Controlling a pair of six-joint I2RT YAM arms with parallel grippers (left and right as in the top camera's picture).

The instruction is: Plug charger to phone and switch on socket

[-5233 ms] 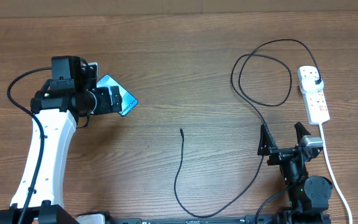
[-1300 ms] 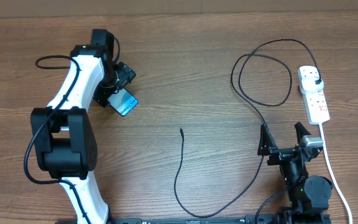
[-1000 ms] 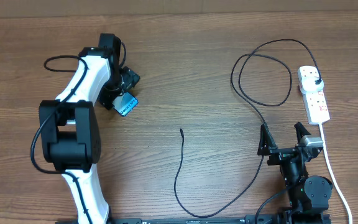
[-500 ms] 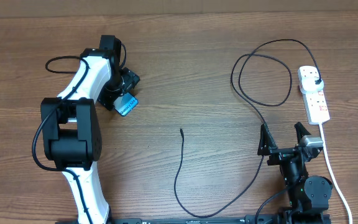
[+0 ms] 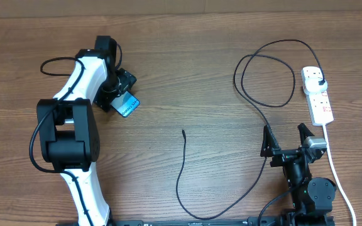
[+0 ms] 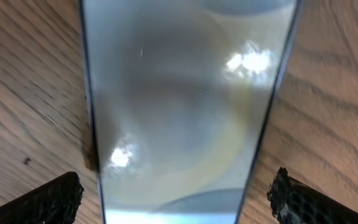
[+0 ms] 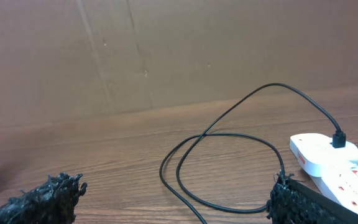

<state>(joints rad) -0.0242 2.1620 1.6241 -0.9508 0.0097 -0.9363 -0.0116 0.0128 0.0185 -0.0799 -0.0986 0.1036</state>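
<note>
**Left end effector hovering over the phone, jaws wide**

The left end effector (image 5: 120, 86) is hanging over the phone (image 5: 127, 105) at the far left of the counter (image 5: 193, 75). Its jaws are standing wide apart. In the left wrist view, 1 fingertip (image 6: 45, 202) is showing on each side of the phone's long edges, with bare wood between, so nothing is being gripped.

The phone is lying flat, its blue screen facing up.

Over at the near right, the right end effector (image 5: 286, 140) is sitting raised with its 2 fingers spread, holding nothing.

The charger (image 5: 288, 41) is looping across the right half of the counter. Its plug head (image 5: 320, 82) is sitting in the far end of the socket (image 5: 322, 108). Its connector tip (image 5: 183, 132) is lying loose mid-counter, well apart from the phone.
</note>
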